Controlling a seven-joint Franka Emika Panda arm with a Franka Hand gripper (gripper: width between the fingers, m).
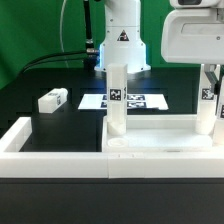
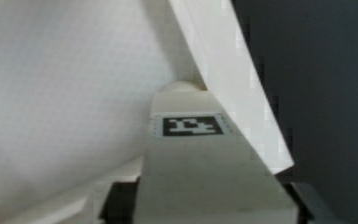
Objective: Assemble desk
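Your white two-finger gripper (image 1: 209, 78) has its dark fingers (image 2: 302, 197) closed against opposite sides of a smooth white square plastic leg post (image 1: 210, 108). It grips that post, which stands upright at the exterior view's right. In the wrist view you can see a small black-white tag on the post's face.

The white rectangular plastic tabletop slab (image 1: 165, 135) lies flat on the table, just behind the long low white border wall (image 1: 55, 148). A second post (image 1: 115, 110), also tagged, stands upright at the slab's corner on the exterior view's left. A third post (image 1: 52, 99) lies on its side, well apart from the slab, further to that left.

The thin flat marker board (image 1: 146, 101) lies behind the slab. The table (image 1: 60, 75) is matte black, and a green backdrop (image 1: 30, 30) hangs behind it.
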